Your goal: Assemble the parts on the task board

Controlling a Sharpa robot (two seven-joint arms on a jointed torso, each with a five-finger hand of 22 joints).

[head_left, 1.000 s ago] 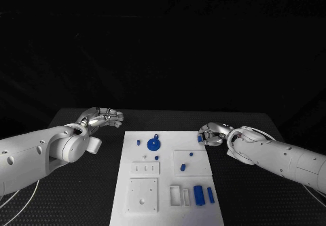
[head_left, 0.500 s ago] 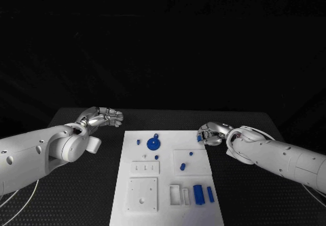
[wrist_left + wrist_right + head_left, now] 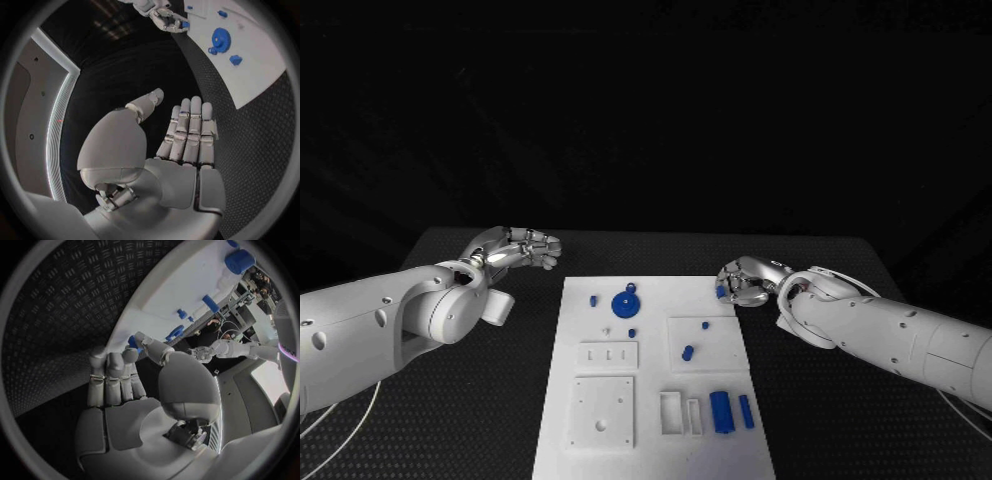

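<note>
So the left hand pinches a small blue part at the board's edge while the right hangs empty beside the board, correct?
No, the hands are swapped. The head view shows the right hand pinching the small blue part at the board's edge, and the left hand hangs empty beside the board.

White board [image 3: 653, 420] lies flat mid-table, long axis running away from robot. Blue gear [image 3: 627, 304] near far end (small blue pieces beside it); blue cylinder [image 3: 721, 413] and bar [image 3: 747, 412] right of empty near-right recesses.
</note>
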